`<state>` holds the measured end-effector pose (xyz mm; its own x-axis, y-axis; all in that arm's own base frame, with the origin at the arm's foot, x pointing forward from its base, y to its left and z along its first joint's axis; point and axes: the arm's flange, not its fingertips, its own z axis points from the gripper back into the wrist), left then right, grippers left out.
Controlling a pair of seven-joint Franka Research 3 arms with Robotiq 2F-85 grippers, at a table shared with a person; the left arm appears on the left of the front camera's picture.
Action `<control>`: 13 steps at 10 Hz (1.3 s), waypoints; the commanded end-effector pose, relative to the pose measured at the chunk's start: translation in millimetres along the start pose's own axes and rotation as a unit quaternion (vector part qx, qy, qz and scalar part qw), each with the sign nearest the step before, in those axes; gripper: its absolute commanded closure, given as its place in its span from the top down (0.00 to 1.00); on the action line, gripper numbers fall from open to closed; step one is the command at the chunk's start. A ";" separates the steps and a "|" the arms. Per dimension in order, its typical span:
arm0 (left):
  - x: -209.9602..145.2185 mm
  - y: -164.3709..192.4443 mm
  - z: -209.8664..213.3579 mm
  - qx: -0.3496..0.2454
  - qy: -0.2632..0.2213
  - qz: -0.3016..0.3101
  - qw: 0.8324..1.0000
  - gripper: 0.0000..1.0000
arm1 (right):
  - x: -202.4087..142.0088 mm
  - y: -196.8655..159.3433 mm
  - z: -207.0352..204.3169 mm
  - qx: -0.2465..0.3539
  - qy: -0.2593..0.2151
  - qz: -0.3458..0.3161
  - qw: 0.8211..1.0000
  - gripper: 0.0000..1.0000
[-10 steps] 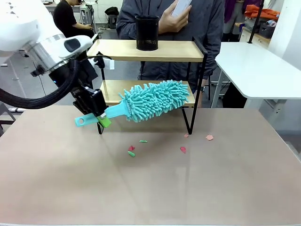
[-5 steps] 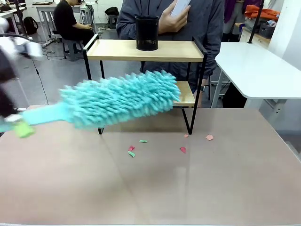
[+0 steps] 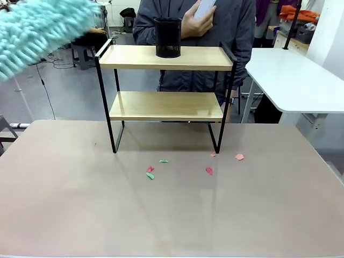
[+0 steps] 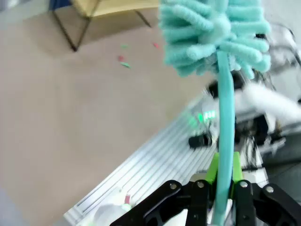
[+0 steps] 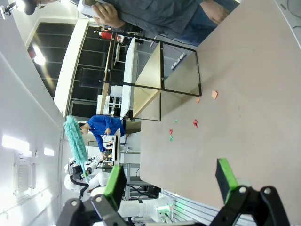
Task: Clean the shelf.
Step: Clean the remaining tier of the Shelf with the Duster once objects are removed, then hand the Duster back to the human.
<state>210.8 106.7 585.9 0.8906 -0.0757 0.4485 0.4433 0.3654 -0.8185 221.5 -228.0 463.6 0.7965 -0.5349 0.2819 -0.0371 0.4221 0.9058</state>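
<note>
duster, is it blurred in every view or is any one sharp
Front view: the duster is smeared at top left, while the shelf is crisp. Left wrist view: soft all over, handle in the left pincer clearest. Right wrist view: small, far, but sharp.

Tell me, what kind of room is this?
Probably a robot lab: the left claw holds a fluffy duster, a small shelf sits on a brown table, and a white table stands nearby.

Cup (image 3: 168,37) atop shelf (image 3: 166,106); scraps (image 3: 150,172) on tbl (image 3: 70,204) in front.
</note>
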 end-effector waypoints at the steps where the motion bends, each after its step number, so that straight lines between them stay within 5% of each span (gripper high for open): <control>1: 12.5 31.7 -27.5 -0.010 -0.103 0.092 0.990 0.11 | 1.4 0.4 -0.7 0.011 -0.006 0.013 1.000 1.00; 4: 23.0 91.0 -35.0 -0.028 -0.106 0.207 0.972 0.11 | 1.4 0.4 -0.7 0.011 -0.006 0.013 1.000 1.00; 5: 26.4 106.1 -36.8 0.006 -0.131 0.275 0.952 0.11 | 1.4 0.4 -0.7 0.011 -0.006 0.013 1.000 1.00; 6: 11.0 93.7 -29.1 -0.004 -0.102 0.180 0.978 0.11 | 1.4 0.4 -0.7 0.011 -0.006 0.013 1.000 1.00; 13: 11.0 93.7 -29.1 -0.004 -0.102 0.180 0.978 0.11 | 1.4 0.4 -0.7 0.011 -0.006 0.013 1.000 1.00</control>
<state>268.7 109.0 504.2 0.9520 0.2543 0.1705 0.0807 0.3287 -0.9410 221.5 -228.0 463.6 0.7965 -0.5348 0.2820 -0.0370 0.4224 0.9056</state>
